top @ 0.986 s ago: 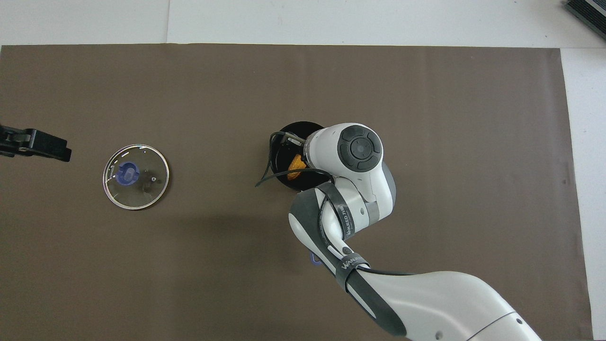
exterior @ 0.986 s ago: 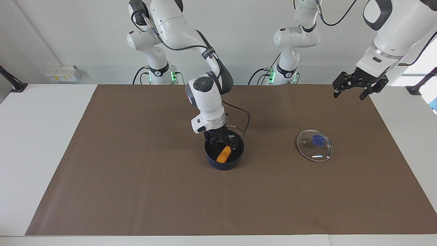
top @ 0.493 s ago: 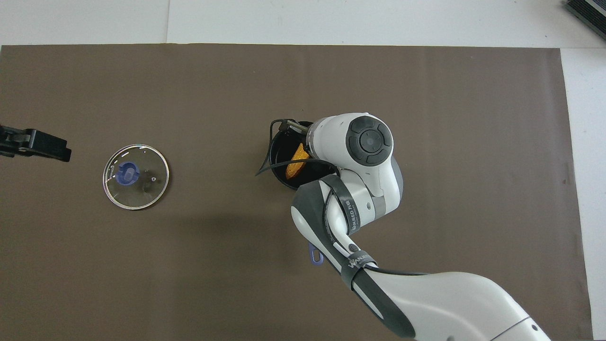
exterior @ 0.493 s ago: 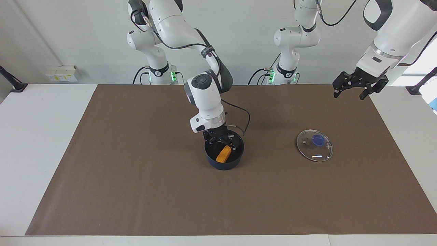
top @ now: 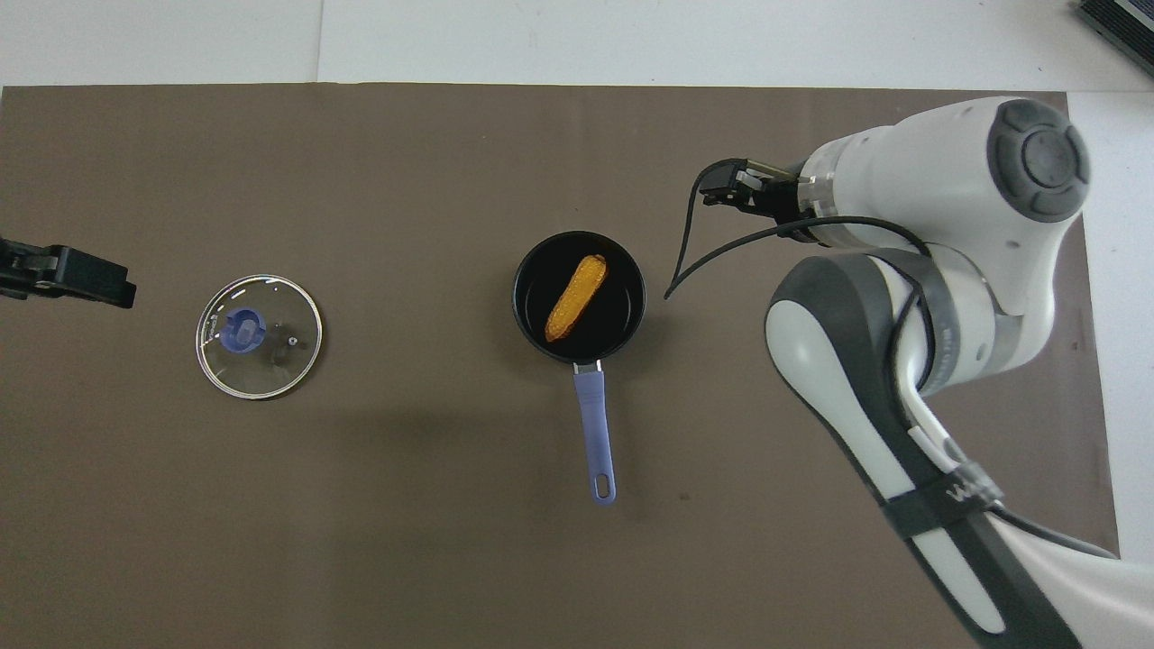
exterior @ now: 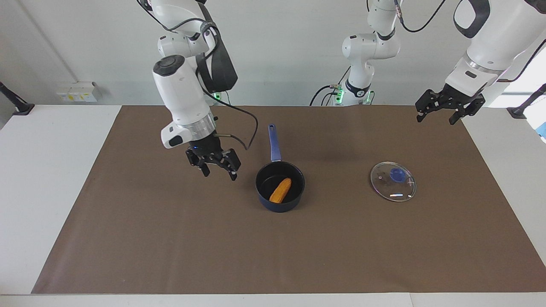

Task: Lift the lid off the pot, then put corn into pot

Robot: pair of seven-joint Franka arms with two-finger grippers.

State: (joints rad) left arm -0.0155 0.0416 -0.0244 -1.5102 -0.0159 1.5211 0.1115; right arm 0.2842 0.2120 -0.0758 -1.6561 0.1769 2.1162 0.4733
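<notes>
**Supervisor:** Report the position of the task items.

**Operator:** I see the pot [exterior: 280, 187] standing upright near the middle of the brown mat [exterior: 170, 238], with its long blue handle pointing toward the robots. The corn [exterior: 280, 190] lies inside the pot, on the black bottom, set slantwise. The lid [exterior: 393, 181] lies flat on the mat with the blue knob up. It is well apart from the pot, toward the left arm's end of the table.

**Supervisor:** Report the right gripper.

**Operator:** The right gripper [exterior: 218, 170] hangs in the air over bare mat, beside the pot, on the side of the right arm's end of the table. I read its fingers as spread wide. Nothing is between them. It touches neither the pot nor the corn.

**Supervisor:** Report the left gripper.

**Operator:** The left gripper [exterior: 438, 117] is raised over the mat's edge at the left arm's end of the table, clear of the lid. Its fingers are spread and hold nothing. I log this arm as waiting.

**Supervisor:** Confirm contact status.

**Operator:** I see no gripper in contact with any item.
</notes>
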